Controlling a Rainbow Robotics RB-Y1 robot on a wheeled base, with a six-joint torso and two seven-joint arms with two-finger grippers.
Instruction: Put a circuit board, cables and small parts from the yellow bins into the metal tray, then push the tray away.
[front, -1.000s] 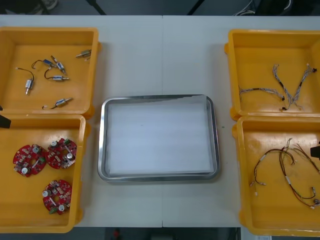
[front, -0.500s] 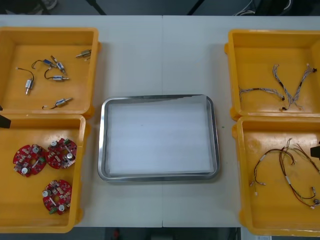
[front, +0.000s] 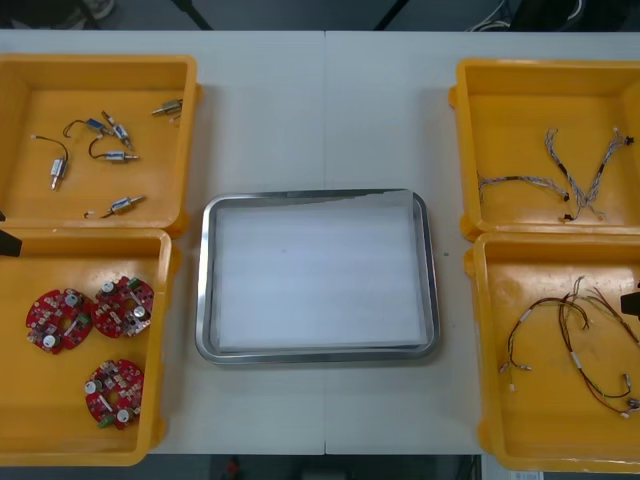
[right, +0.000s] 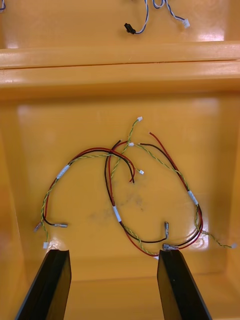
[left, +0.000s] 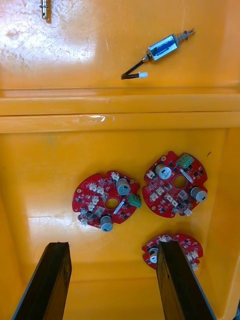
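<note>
Over the near left yellow bin (left: 30, 150), the left gripper (left: 112, 245) hangs with its fingers spread wide and nothing between them. Just ahead of the fingertips lie two round red circuit boards (left: 106, 201) side by side, not touching. A third board (left: 175, 247) sits partly behind one finger, close to the bin's side wall. Bare bin floor lies between the fingers. Past the double rim ahead, a small metal part (left: 162, 49) rests in the next bin.

The right gripper (right: 113, 252) is likewise spread and empty over the near right yellow bin (right: 30, 130). The red and yellow cables (right: 112, 190) are tangled just ahead of it, one loop reaching a fingertip.

Between the two grippers sits the metal tray (front: 203, 290), white inside, with strips of table (front: 325, 120) on every side and open room beyond its far rim.

Markings on the boards and the cables' white bands (right: 116, 214) are too small to read.
</note>
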